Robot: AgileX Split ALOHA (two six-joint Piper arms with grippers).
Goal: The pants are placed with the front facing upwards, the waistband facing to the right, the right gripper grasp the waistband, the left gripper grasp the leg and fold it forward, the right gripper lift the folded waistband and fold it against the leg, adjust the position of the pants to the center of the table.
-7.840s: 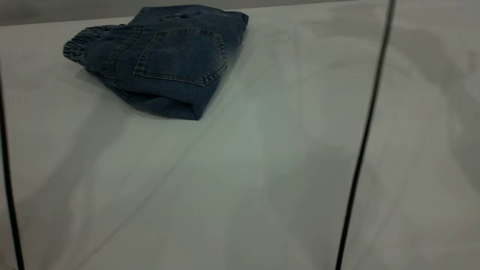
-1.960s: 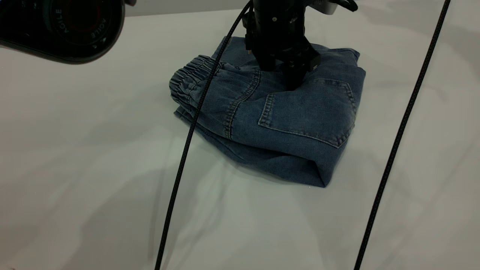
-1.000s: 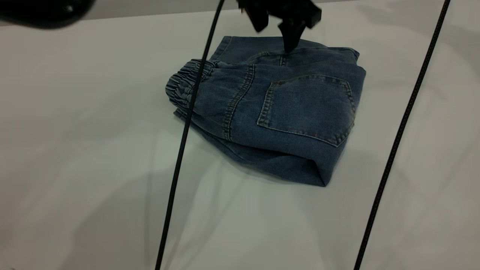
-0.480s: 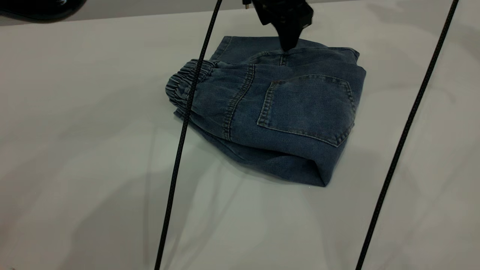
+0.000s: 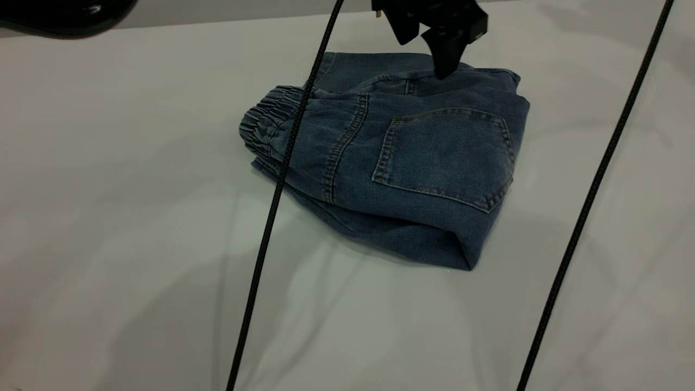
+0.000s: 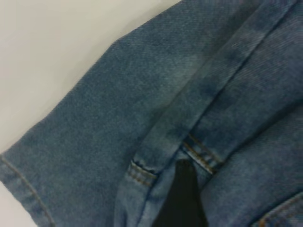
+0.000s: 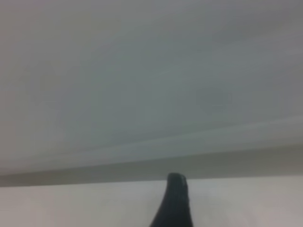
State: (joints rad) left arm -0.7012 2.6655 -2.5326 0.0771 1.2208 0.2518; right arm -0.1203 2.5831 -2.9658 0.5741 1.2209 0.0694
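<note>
Exterior: steeply down at pants [image 5: 402,157] on table [image 5: 136,244]. Left wrist: close over the same denim. Right wrist: level across tabletop.

On my feed the pants [image 5: 412,163] are blue denim, washed paler across the patch pocket [image 5: 442,157] and darker toward the folded edges. Orange-tan stitching outlines that pocket and runs in a double row down the seam to its left. The waistband [image 5: 266,122], at the left end of the bundle, is the same blue, crinkled into dark and light ridges. The bench [image 5: 136,271] is plain pale grey-white, mottled only by soft grey shadows. I see the left gripper [image 5: 434,46] as solid black above the far edge of the pants. Two black braided cables [image 5: 271,206] cross the view.
</note>
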